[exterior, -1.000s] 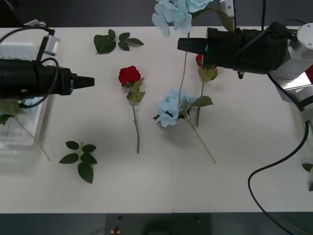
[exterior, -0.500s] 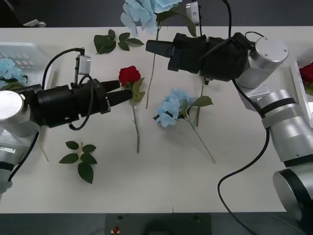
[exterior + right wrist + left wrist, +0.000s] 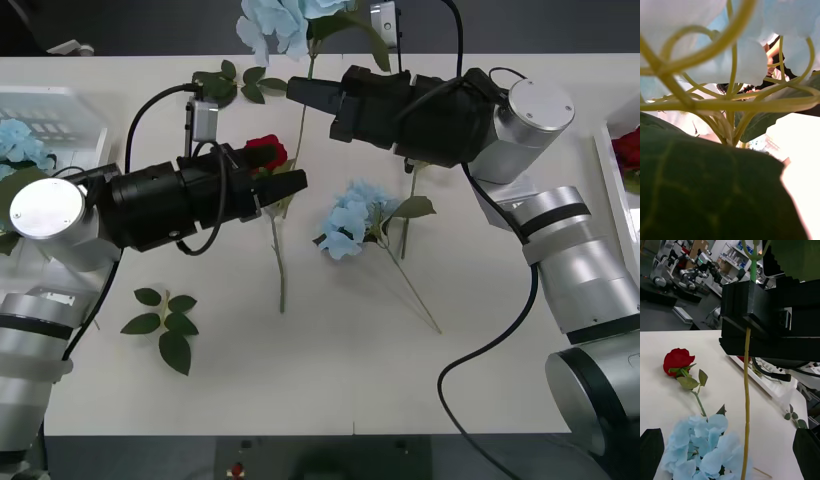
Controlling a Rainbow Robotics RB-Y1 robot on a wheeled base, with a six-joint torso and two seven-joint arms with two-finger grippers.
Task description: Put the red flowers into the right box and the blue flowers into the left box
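My right gripper (image 3: pixel 298 90) is shut on the thin stem of a blue flower (image 3: pixel 280 20), which hangs raised over the table's far side. The left wrist view shows those black fingers (image 3: pixel 752 326) clamped on that stem (image 3: pixel 747 390). Petals and a leaf (image 3: pixel 707 187) crowd the right wrist view. My left gripper (image 3: pixel 293 184) is open, its fingers (image 3: pixel 651 452) wide apart, high above a red flower (image 3: pixel 265 150) lying mid-table. Another blue flower (image 3: pixel 350 220) lies right of it. The left box (image 3: pixel 60 100) holds a blue flower (image 3: pixel 20 145). The right box (image 3: pixel 607 160) holds a red flower (image 3: pixel 628 148).
Green leaf sprigs lie at the far middle (image 3: pixel 235 85) and the near left (image 3: pixel 165 325). A second red flower (image 3: pixel 677 358) lies under my right arm, its stem (image 3: pixel 407 235) running beside the lying blue flower. The table's near half has a leaf sprig at its left.
My left arm has reached further right, over the mid-table red flower. My right arm has carried the held blue flower a little further left.
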